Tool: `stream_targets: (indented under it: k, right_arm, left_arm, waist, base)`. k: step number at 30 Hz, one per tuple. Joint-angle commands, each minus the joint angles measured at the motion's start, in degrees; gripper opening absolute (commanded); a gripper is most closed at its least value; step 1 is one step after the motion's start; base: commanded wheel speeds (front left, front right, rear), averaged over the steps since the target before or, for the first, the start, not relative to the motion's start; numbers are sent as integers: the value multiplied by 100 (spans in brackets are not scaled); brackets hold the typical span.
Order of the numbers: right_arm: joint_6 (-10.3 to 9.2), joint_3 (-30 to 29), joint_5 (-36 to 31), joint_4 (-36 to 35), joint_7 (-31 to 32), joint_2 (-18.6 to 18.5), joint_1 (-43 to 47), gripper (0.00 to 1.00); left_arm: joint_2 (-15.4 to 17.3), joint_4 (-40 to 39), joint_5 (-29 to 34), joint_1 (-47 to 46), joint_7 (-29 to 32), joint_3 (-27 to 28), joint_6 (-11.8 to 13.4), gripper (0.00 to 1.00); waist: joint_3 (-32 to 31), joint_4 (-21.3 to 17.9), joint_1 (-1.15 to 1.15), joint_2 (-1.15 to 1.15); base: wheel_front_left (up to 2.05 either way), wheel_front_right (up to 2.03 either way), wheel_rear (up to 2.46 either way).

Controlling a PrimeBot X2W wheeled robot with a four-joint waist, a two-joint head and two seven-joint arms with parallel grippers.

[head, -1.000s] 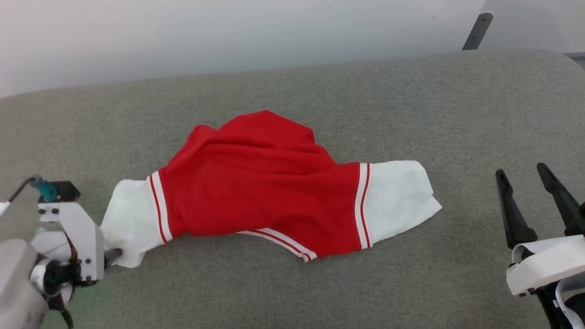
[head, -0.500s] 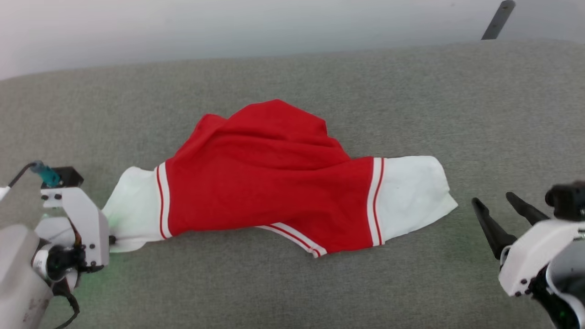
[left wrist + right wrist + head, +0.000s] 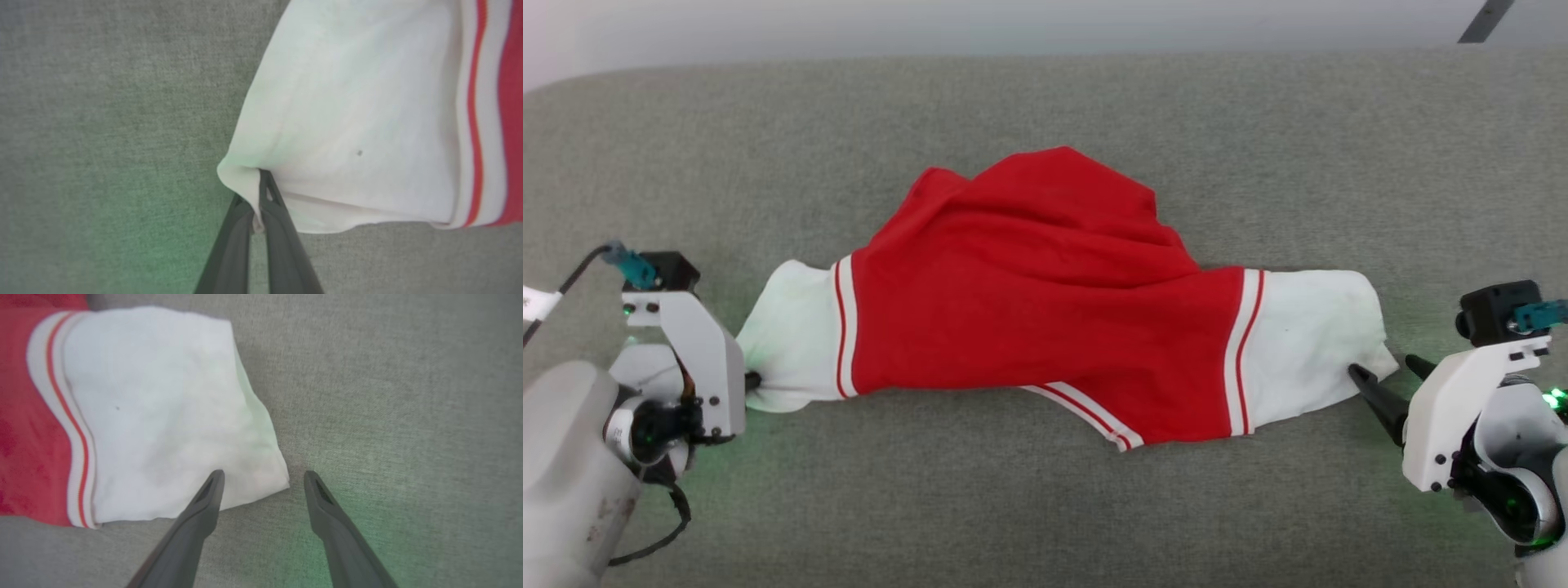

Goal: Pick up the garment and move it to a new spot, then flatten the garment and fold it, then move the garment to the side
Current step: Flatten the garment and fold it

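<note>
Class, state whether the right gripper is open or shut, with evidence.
Open: on the right gripper, the fingers stand apart, straddling a white sleeve corner of the garment.

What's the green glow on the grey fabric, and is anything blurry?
Head view: sharp, green wrist lights tinting the surface. Left wrist view: green patch beside the left tool, garment soft. Right wrist view: green around the right tool, red part blurred.

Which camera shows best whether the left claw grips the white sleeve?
The left wrist view: the left claw is shut on a pinch of the garment. The head view shows a dark tip beside its bracket; the right wrist view shows the opposite sleeve.
</note>
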Motion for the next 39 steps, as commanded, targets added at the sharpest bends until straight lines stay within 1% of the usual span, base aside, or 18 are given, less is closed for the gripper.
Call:
stream_targets:
  k: [1, 5, 8, 9, 10, 14, 18, 26, 31, 34, 36, 39]
  right_arm:
    - [-4, 78, -20, 103, 37, -55, -91, 100]
    - [-4, 240, 33, 592, 177, -31, -258, 100]
    - [-2, 493, 141, 936, 358, -10, -351, 100]
    - [0, 550, 145, 1025, 402, -20, -394, 36]
    - [0, 635, 190, 1108, 483, -27, -445, 0]
    - [0, 801, 362, 1278, 711, -106, -633, 0]
    - [1, 730, 761, 1214, 821, -65, -888, 0]
    - [0, 263, 1342, 1011, 997, -62, -1513, 0]
    - [0, 60, 1437, 989, 1120, -8, -2032, 0]
    - [0, 69, 1380, 1015, 1157, 15, -2371, 0]
    - [0, 7, 1351, 1070, 1067, 55, -2629, 0]
    - [0, -10, 1285, 1202, 808, 96, -3035, 0]
  left_arm:
    - [-188, 83, 39, 99, -30, -111, 20, 0]
    - [-214, 89, 47, 57, -43, -119, 13, 0]
    - [-236, 124, 44, 27, -47, -134, 4, 0]
    - [-238, 133, 41, 12, -43, -134, -4, 0]
    - [-241, 143, 35, 1, -45, -129, -10, 0]
    - [-252, 219, 27, -32, -9, -143, 10, 0]
    - [-210, 224, -11, -111, 116, -139, 43, 0]
    - [59, -252, 60, -565, 640, -161, 136, 0]
    - [165, -694, 133, -902, 867, -175, 139, 0]
    - [200, -874, 190, -1126, 953, -181, 128, 0]
    - [214, -950, 246, -1296, 949, -174, 106, 0]
    - [152, -1028, 286, -1585, 895, -110, 122, 0]
  waist:
    - [97, 91, 0, 0]
    - [182, 147, 0, 0]
    - [215, 177, 0, 0]
    - [227, 186, 0, 0]
    - [234, 188, 0, 0]
    - [221, 187, 0, 0]
    - [111, 156, 0, 0]
    - [-348, 139, 0, 0]
    - [-642, 182, 0, 0]
    - [-817, 204, 0, 0]
    - [-934, 222, 0, 0]
    - [-1102, 251, 0, 0]
  base:
    - [0, 0, 0]
    - [0, 0, 0]
    - [0, 0, 0]
    - [0, 0, 0]
    - [0, 0, 0]
    - [0, 0, 0]
    - [0, 0, 0]
    - [0, 0, 0]
    - [0, 0, 0]
    - [0, 0, 0]
    - [0, 0, 0]
    - [0, 0, 0]
